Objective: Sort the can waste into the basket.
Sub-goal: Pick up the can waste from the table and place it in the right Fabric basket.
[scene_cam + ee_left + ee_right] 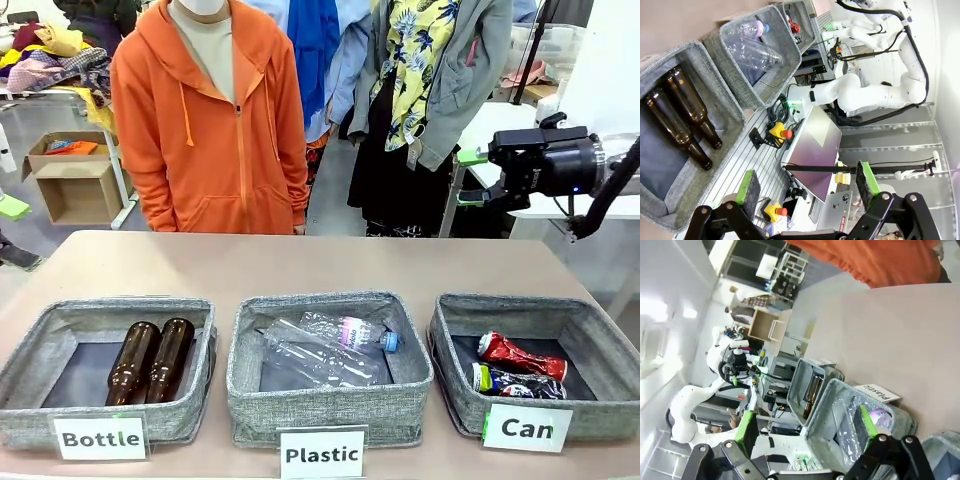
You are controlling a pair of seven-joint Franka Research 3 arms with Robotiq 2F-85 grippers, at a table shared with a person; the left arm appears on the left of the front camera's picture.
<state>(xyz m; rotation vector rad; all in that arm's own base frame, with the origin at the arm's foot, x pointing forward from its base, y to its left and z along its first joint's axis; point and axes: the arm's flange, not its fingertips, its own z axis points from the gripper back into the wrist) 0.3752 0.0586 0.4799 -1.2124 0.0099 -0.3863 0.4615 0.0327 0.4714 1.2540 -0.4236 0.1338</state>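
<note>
The crushed red can (520, 355) and the dark printed can (516, 382) lie side by side inside the "Can" basket (600, 330) on the bench (330, 262); the right hand (474, 177) hovers above it, fingers apart, holding nothing; the left hand (807, 185) likewise spread and bare.

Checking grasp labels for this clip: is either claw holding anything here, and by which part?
Nothing is held. The left claw and right claw both stand open and empty; both cans lie in the Can basket.

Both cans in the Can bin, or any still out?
Both in: the crushed red can and the dark printed can lie inside the Can basket.
</note>
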